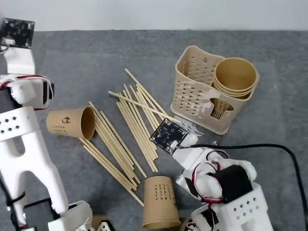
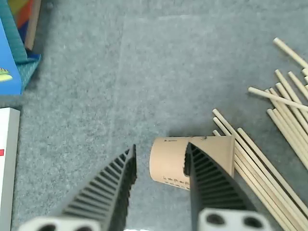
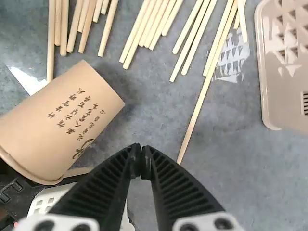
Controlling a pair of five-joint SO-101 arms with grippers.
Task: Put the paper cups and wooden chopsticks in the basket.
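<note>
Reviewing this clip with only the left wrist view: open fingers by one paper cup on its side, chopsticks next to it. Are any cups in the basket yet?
Observer: Yes. The high view shows a stack of cups standing in one compartment of the basket.
Operator: Any other cup still out?
Observer: One more loose cup sits on the mat close to the right arm, just past the near end of the chopsticks.
Operator: How is the right gripper?
Observer: The right gripper is shut on nothing, above bare mat between that cup and the basket.
</note>
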